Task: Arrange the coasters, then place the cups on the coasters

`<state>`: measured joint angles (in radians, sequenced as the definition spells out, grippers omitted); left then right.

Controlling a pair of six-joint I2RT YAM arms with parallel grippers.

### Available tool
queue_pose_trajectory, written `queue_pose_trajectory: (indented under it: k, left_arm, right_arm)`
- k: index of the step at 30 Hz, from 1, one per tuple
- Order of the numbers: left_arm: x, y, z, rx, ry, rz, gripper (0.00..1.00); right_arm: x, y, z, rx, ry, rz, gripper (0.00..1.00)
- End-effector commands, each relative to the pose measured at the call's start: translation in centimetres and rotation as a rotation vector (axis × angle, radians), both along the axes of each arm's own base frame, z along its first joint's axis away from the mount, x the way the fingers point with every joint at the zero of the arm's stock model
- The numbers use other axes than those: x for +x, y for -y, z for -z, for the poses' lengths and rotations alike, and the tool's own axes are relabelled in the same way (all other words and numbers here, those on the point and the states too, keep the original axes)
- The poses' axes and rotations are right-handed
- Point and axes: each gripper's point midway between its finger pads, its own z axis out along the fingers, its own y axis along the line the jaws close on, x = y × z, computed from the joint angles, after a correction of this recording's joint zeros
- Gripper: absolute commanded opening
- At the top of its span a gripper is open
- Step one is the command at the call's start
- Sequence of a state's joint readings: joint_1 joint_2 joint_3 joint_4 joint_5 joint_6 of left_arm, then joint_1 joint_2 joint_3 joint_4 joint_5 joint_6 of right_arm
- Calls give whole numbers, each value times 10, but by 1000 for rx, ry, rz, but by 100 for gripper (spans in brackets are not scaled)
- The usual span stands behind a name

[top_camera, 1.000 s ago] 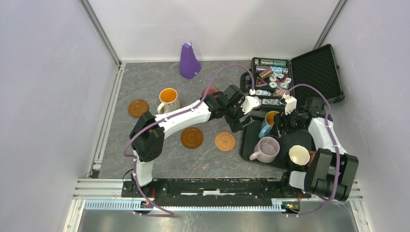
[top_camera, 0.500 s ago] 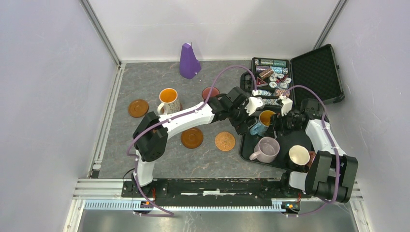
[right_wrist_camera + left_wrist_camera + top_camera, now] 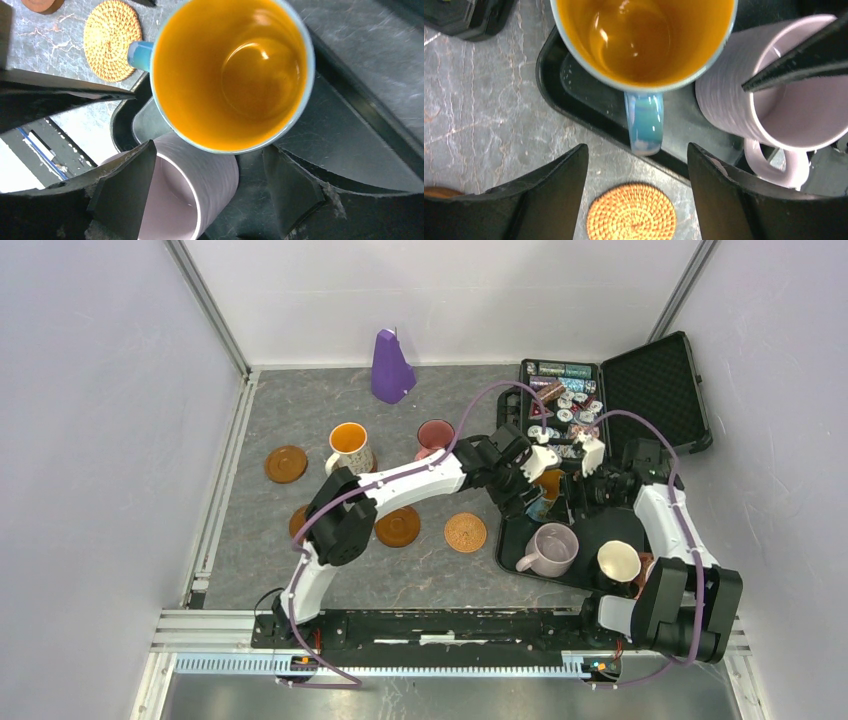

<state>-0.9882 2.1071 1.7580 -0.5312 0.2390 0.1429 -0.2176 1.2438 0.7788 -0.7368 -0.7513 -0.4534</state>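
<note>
Fetching the blue mug (image 3: 644, 40) off the black tray (image 3: 574, 92) looked to be the step in hand, with brown coasters (image 3: 286, 463) already lying out on the grey table (image 3: 330, 400) at the left of the top view. The mug stood at the tray's left edge, middle right of the top view, and was largely hidden there by both wrists. It was upright, its long axis vertical, and its yellow mouth opened straight up at both wrist cameras. Its handle (image 3: 644, 122) pointed to the bottom of the left wrist frame, out over the tray rim and toward the woven coaster (image 3: 631, 212) on the table just beyond. In the right wrist view the same handle pointed to the upper left, at that same coaster. The lilac mug (image 3: 774, 100) stood just beside the blue one on the tray. The left gripper (image 3: 636, 152) was open, its fingers apart on either side of the handle's line and holding nothing. The right gripper (image 3: 207, 147) was open too, close beside the mug's body. The next move probably called for one firm hold on the mug and a lift high enough to clear the tray rim and the lilac neighbour, then a short carry to set it level and centred on the woven coaster
</note>
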Motion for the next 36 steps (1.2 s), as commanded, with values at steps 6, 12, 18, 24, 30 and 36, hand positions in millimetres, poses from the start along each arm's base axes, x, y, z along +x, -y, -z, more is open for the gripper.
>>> queue_pose_trajectory:
  k: [6, 12, 18, 24, 30, 36]
  left_arm:
    - [5, 26, 7, 24, 3, 40, 73]
    - [4, 37, 18, 31, 5, 31, 67]
    - [3, 46, 27, 35, 12, 30, 62]
    - [7, 48, 35, 52, 29, 26, 53]
    - [11, 49, 35, 62, 38, 17, 37]
    - [13, 56, 10, 10, 52, 14, 17]
  right_arm:
    - [32, 31, -58, -63, 172, 52, 87]
    - [37, 64, -72, -20, 199, 181, 89]
    - [40, 85, -76, -41, 208, 243, 90]
    - [43, 98, -80, -49, 209, 272, 91]
    - [46, 107, -81, -57, 206, 285, 91]
    - [47, 112, -80, -53, 200, 296, 91]
